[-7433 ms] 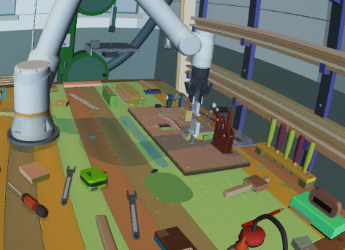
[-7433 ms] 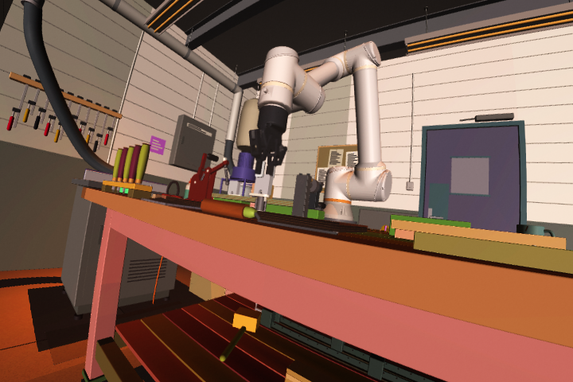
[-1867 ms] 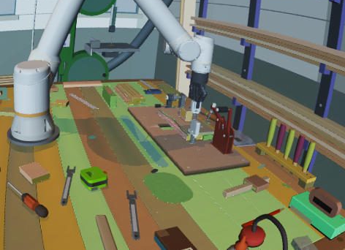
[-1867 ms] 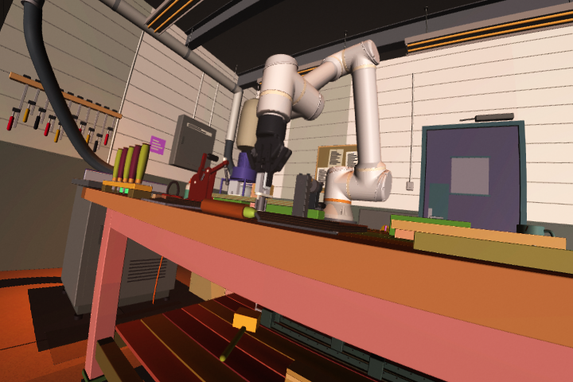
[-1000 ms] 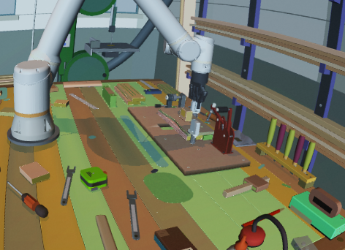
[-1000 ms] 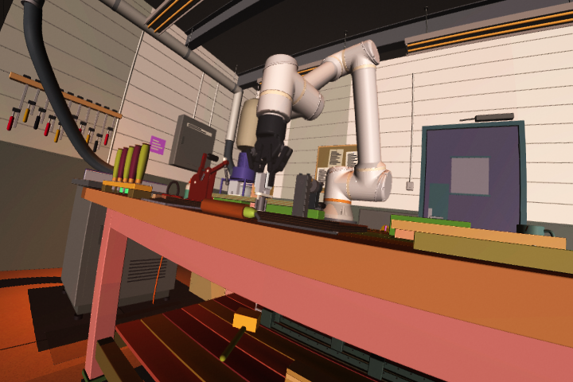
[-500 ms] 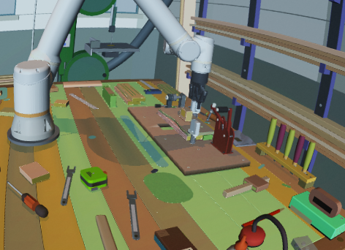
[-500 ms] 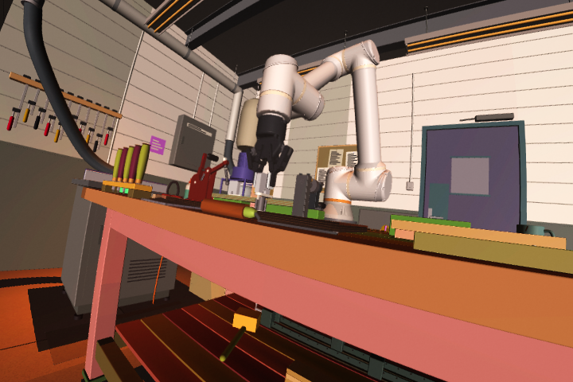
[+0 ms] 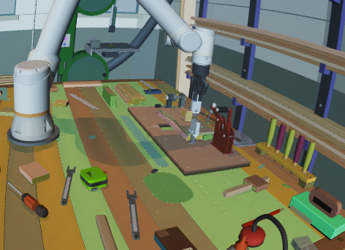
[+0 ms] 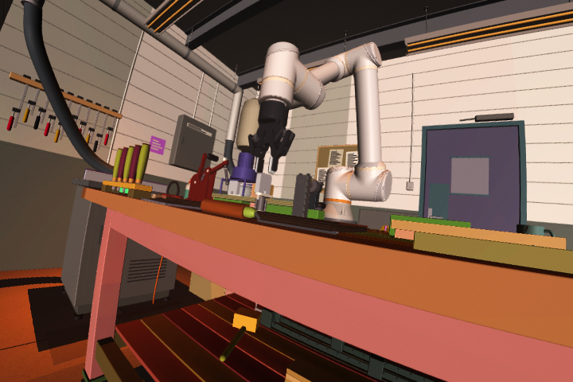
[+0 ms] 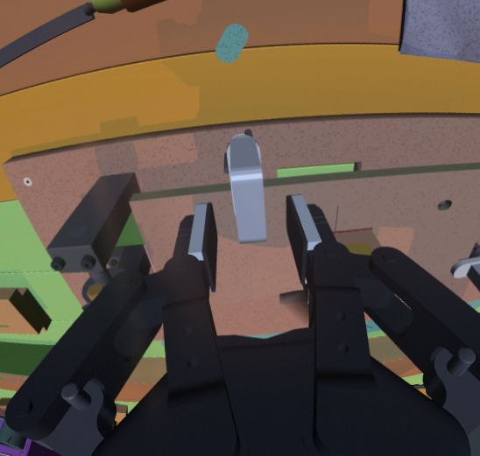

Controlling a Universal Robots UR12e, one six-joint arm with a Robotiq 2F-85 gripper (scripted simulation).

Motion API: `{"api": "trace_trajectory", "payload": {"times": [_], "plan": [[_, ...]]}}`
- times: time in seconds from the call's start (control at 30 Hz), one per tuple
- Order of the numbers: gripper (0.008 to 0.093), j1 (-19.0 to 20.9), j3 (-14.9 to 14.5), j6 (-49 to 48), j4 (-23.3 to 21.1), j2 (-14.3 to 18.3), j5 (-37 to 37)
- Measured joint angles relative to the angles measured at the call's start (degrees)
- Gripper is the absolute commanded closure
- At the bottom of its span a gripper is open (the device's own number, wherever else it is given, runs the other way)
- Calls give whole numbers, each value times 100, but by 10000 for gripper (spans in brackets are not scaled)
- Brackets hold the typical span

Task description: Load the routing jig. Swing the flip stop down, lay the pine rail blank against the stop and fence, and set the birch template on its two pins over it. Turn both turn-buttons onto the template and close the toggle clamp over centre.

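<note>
The birch template [image 9: 171, 120] lies on the brown jig base [image 9: 186, 137], and the pine rail blank beneath it is mostly hidden. A grey turn-button [image 11: 245, 186] [image 9: 196, 107] stands on the far edge of the template, its arm pointing across it. My gripper [image 11: 252, 227] [image 9: 197, 96] [image 10: 269, 162] hovers open just above this turn-button and holds nothing. A second grey turn-button [image 9: 194, 129] stands nearer along the template. The red toggle clamp [image 9: 222, 132] [image 10: 202, 180] stands at the right edge of the jig, its handle upright. A black block [image 11: 92, 220] sits at the template's end.
Behind the jig a lumber rack [image 9: 277, 60] carries long boards. A chisel holder [image 9: 288, 152] stands to the right. A mallet [image 9: 246, 185], a sander [image 9: 323, 208], wrenches [image 9: 133, 214] and a green tape measure [image 9: 94, 177] lie on the near bench.
</note>
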Motion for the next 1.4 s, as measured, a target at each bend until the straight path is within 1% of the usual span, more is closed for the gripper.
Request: {"api": "trace_trajectory", "payload": {"times": [0.3,0.43,0.87,1.0,1.27,1.4], "plan": [[594,0,-47,0,143,-96,0],[534,0,-44,0,144,-93,0],[534,0,-54,0,183,-114,0],[534,-1,-129,0,397,-248,0],[534,0,-429,0,1056,-643,0],[534,0,-500,0,1200,-718,0]]}}
